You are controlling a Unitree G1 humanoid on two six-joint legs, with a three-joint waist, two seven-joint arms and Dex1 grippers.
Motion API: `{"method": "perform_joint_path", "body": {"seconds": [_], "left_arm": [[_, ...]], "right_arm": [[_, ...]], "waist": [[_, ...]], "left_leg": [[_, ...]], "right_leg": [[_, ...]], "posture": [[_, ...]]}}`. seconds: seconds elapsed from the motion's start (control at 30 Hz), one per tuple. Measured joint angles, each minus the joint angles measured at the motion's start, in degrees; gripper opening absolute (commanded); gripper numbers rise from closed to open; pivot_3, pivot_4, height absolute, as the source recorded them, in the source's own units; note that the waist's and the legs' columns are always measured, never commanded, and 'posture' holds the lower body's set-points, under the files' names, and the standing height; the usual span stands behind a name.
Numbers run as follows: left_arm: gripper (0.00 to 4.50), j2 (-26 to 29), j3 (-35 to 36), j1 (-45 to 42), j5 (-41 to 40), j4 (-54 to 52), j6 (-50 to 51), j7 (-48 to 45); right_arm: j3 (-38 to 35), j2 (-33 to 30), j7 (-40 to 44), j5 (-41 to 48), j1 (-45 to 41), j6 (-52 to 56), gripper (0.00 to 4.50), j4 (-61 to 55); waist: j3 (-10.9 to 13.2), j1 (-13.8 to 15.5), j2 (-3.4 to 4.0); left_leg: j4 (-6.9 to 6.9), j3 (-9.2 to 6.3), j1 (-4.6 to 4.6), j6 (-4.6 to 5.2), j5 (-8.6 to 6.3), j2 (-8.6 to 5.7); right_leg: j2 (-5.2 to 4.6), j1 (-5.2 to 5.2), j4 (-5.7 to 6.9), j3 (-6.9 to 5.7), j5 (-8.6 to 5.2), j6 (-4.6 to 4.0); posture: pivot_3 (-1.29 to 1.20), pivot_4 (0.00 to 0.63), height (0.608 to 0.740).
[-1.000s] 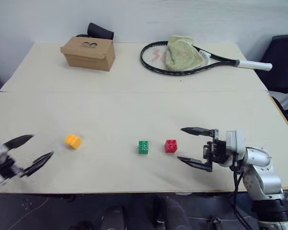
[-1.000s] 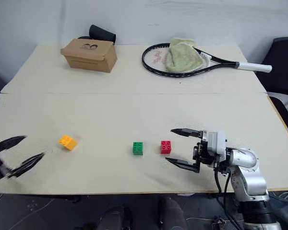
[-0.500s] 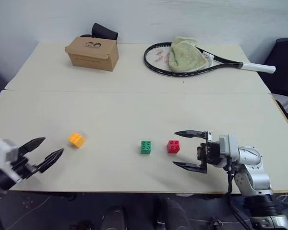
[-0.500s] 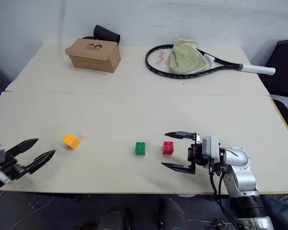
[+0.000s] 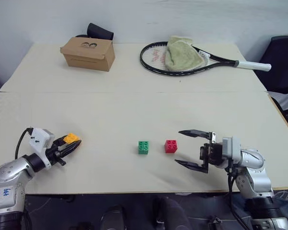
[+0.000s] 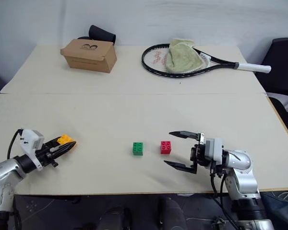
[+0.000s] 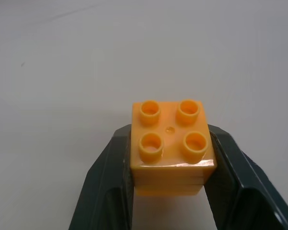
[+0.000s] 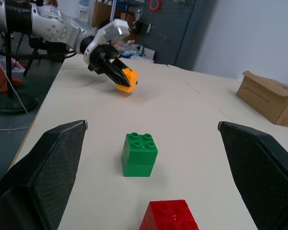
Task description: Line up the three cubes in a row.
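- The left gripper (image 5: 69, 145) is clamped on the orange-yellow cube (image 7: 172, 144), one black finger (image 7: 108, 184) pressed against each side wall, studs up. Gripping the flat sides rather than the studded top likely keeps the block square for setting down.
- That orange-yellow cube sits at the table's (image 5: 134, 105) near left, well apart from the other two, so it looks like the piece needing to travel.
- The green cube (image 5: 144, 147) and the red cube (image 5: 171, 145) rest near each other at the near centre, studs up, with a small gap between them. They already form a short line running left to right, which the third block can extend.
- The right gripper (image 5: 194, 148) hangs just right of the red cube with its fingers spread wide, holding nothing. Placed there, it seems ready to nudge or steady that end of the row.
- A brown cardboard box (image 5: 88, 52) and a tennis racket (image 5: 182, 60) with a green towel (image 5: 180, 52) on its head lie at the far edge, away from the work.
- My reading: the task is partly along; carrying the held cube over beside the green one remains.
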Motion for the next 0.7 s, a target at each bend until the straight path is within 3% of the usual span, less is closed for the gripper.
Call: {"method": "perform_joint_path", "body": {"seconds": [0.17, 0.37, 0.43, 0.7], "left_arm": [[1.52, 3.2, -10.1, -9.0, 0.0, -0.1, -5.2, -13.7], [1.52, -1.9, -23.5, -26.6, 5.8, 16.3, -15.9, -27.0], [1.52, -3.6, -26.5, -29.0, 7.6, 20.7, -18.7, -29.4], [1.52, -5.8, -28.9, -31.9, 10.0, 32.8, -26.4, -30.6]], "right_arm": [[-0.7, -1.7, 0.8, 0.0, 1.6, -0.1, 4.5, 0.4], [-2.2, -2.7, 1.1, 0.0, 3.1, -0.1, 4.5, 0.8], [-2.3, -2.7, 1.1, 0.0, 4.3, 0.0, 4.5, 0.3], [-2.5, -3.3, -0.5, 0.0, 6.5, 0.1, 4.5, -2.1]], "waist": [[0.0, 0.0, 0.09], [0.0, 0.0, 0.09], [0.0, -0.3, 0.09], [0.0, -0.1, 0.07]], "left_leg": [[0.01, 0.06, 0.0, -0.01, 0.02, -0.07], [0.09, 0.09, -0.01, -0.08, 0.08, -0.32], [0.1, 0.19, -0.01, -0.08, 0.08, -0.29], [0.17, 0.16, -0.02, -0.05, 0.1, -0.16]], "right_leg": [[0.03, 0.0, 0.0, 0.06, 0.0, 0.01], [0.23, -0.02, 0.05, 0.02, 0.0, 0.02], [0.26, -0.07, 0.06, 0.05, 0.0, 0.03], [0.22, -0.13, 0.12, 0.1, 0.0, 0.05]], "posture": [[0.0, 0.15, 0.74], [0.0, 0.15, 0.74], [0.0, 0.15, 0.74], [0.0, 0.15, 0.74]]}}
